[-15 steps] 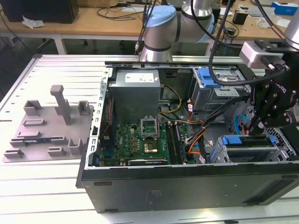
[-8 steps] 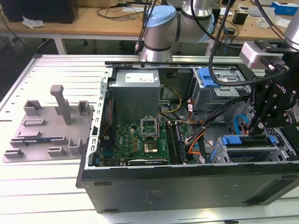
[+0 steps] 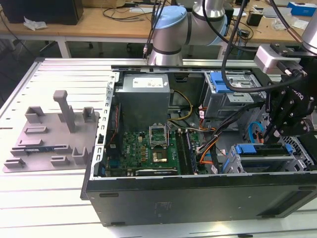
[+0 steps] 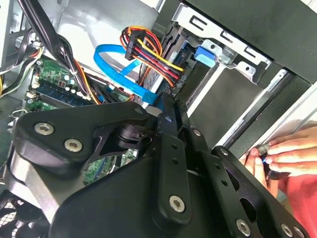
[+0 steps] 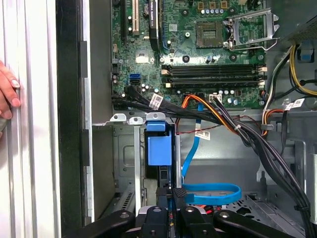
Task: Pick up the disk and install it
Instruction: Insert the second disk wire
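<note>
Little print can be made out; the white tags on the cables and the power supply's label stay unreadable.

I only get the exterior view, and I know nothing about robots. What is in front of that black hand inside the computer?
Observer: In the first wrist view, a blue plastic piece sits upright in a metal bay, just ahead of the hand.
Operator: Is anybody close to the machine?
Observer: Yes. In the first wrist view, a person's fingers are on the ribbed table, outside the black case wall.
</note>
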`<state>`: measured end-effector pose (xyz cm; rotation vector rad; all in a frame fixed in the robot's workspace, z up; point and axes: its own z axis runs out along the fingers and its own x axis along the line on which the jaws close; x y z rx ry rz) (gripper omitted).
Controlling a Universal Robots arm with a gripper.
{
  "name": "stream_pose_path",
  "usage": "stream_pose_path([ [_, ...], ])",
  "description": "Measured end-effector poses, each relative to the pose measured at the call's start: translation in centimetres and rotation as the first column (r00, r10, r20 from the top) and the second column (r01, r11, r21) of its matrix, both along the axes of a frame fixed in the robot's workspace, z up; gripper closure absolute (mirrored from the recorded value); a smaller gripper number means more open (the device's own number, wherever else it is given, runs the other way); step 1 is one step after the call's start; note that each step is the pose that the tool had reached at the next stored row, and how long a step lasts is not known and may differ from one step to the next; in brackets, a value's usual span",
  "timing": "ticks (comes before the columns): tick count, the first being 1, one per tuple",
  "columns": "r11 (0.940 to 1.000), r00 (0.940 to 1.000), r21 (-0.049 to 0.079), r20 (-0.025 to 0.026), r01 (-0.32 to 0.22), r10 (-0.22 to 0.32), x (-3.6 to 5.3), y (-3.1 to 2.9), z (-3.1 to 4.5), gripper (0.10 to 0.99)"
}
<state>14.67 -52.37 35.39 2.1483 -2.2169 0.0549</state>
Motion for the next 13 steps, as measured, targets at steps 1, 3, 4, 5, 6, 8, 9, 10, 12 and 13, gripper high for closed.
stream_pose_path([
  [1,1.0,1.0,0.0,0.0,0.0,0.0,0.0,0.0,-0.02,0.925],
  [3,1.0,1.0,0.0,0.0,-0.001,0.001,0.0,0.0,-0.09,0.925],
  [4,1.0,1.0,0.0,0.0,-0.001,0.001,0.01,0.0,-0.12,0.925],
  [5,1.0,1.0,0.0,0.0,-0.001,0.001,0.02,0.0,-0.14,0.925],
  [6,1.0,1.0,0.0,0.0,-0.002,0.002,0.03,0.0,-0.18,0.925],
  [8,1.0,1.0,0.0,0.0,-0.002,0.002,0.05,0.0,-0.24,0.925],
  [9,1.0,1.0,0.0,0.0,-0.002,0.002,0.06,0.0,-0.26,0.925],
  [10,1.0,1.0,0.0,0.0,-0.003,0.003,0.06,0.0,-0.32,0.925],
  [12,1.0,1.0,0.0,0.0,-0.003,0.003,0.07,0.0,-0.38,0.925],
  [13,1.0,1.0,0.0,0.0,-0.004,0.004,0.08,0.0,-0.4,0.925],
])
